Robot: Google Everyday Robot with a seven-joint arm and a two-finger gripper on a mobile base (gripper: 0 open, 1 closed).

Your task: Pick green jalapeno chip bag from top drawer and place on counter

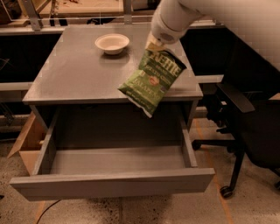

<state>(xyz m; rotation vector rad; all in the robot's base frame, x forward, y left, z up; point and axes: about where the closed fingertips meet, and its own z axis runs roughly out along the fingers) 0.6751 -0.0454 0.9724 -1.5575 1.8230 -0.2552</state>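
The green jalapeno chip bag hangs in the air by its top corner, tilted, over the front right part of the counter. My gripper is shut on the bag's top edge; its fingers are mostly hidden behind the white wrist. The white arm comes in from the upper right. The top drawer is pulled open below the counter and its inside holds nothing I can see.
A white bowl sits at the back middle of the counter. A brown cardboard box stands at the drawer's left. A black office chair is at the right. A wooden workbench with metal posts runs behind.
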